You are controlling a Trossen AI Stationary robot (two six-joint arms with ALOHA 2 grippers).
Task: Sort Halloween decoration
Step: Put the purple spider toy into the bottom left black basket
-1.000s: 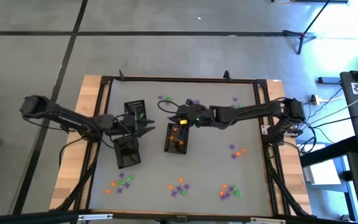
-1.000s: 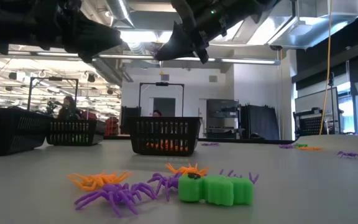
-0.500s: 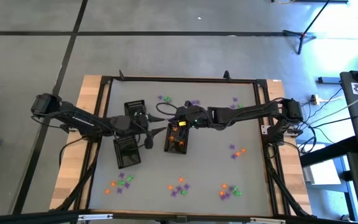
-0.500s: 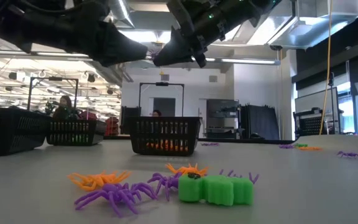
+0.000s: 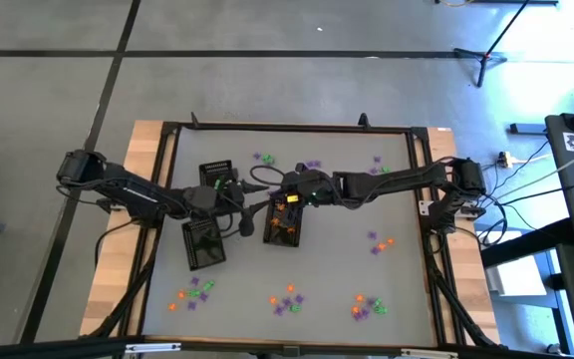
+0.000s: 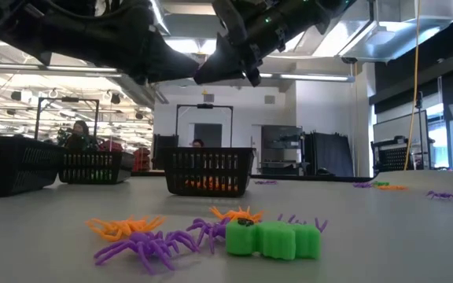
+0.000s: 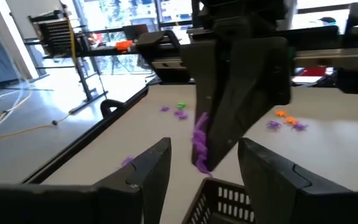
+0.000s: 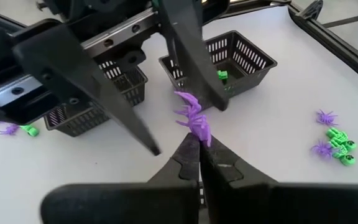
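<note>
One purple spider (image 8: 192,118) hangs clenched in the right tool (image 8: 199,146), above the counter (image 5: 337,259) beside the orange-filled tray (image 5: 283,221). The left tool (image 8: 185,93), fingers spread, brackets it, the spider standing upright between them; handover looks imminent.

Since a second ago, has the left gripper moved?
Yes. In the high view the left gripper has shifted right, toward the tray of orange trinkets and the right gripper.

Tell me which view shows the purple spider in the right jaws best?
Right wrist view: the purple spider sits pinched at the right gripper tips. The left wrist view shows it partly; high and low views don't resolve it.
</note>
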